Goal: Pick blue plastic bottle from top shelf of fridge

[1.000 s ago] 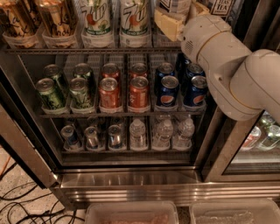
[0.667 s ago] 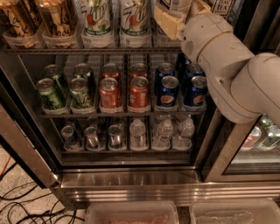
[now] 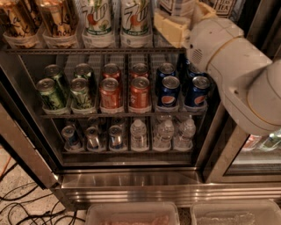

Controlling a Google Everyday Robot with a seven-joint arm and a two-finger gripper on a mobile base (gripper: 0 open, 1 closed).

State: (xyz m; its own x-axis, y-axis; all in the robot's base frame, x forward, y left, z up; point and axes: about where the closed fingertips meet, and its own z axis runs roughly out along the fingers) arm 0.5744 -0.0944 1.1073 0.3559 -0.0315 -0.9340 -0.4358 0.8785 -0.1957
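Beside the 7up bottles [image 3: 135,19], the end effector [image 3: 169,28] fronts blue plastic bottle [image 3: 176,5], grip unclear.

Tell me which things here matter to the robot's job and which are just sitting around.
Part of the job: blue plastic bottle, top shelf, fridge, gripper up at that shelf, by the bottle's base.
Just there: 7up bottles, amber bottles, green cans, red cans, Pepsi cans, water bottles, floor cables.

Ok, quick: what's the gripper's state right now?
Gripper: up at the top shelf, right beside the blue bottle; open, closed or holding cannot be told.
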